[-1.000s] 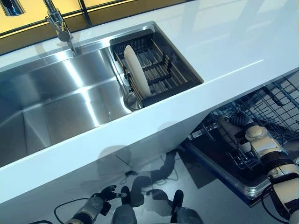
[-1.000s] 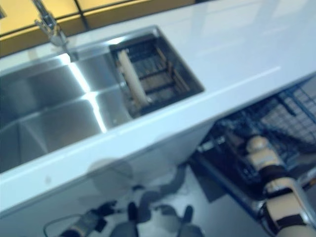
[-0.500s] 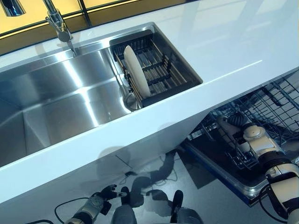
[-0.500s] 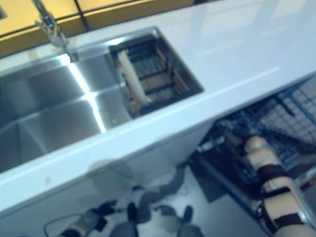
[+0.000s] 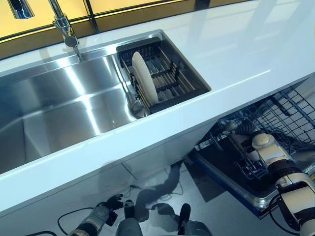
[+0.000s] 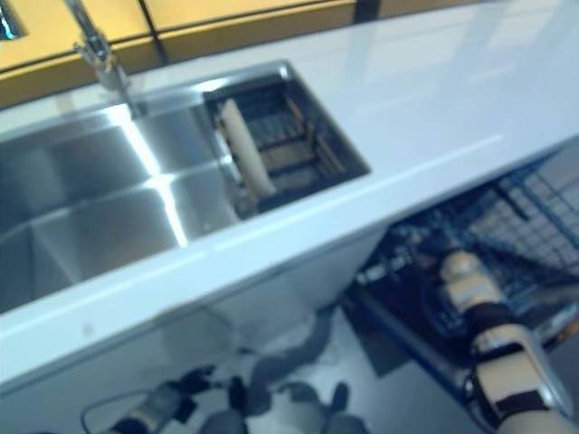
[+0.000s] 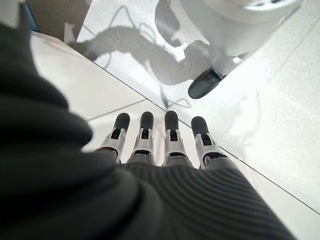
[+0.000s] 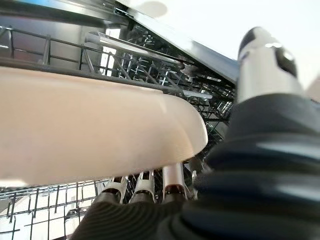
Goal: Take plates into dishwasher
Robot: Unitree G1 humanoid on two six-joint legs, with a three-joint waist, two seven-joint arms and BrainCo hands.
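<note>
The right robot hand (image 8: 150, 192) is reaching into the lower dishwasher rack (image 5: 256, 162), its fingers and thumb releasing a cream plate (image 8: 95, 125). A second plate (image 5: 144, 78) is standing upright in the sink's dish rack (image 5: 170, 73). The left robot hand (image 7: 165, 145) is hanging over the floor (image 7: 280, 100), fingers extended.

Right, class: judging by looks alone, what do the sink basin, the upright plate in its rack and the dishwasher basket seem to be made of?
The large silver sink basin looks like brushed stainless steel, with streaky bright reflections. The cream upright plate in the dark sink rack seems glazed ceramic, smooth and opaque, though it could be plastic. The dishwasher basket appears to be coated metal wire, a thin open grid.
</note>
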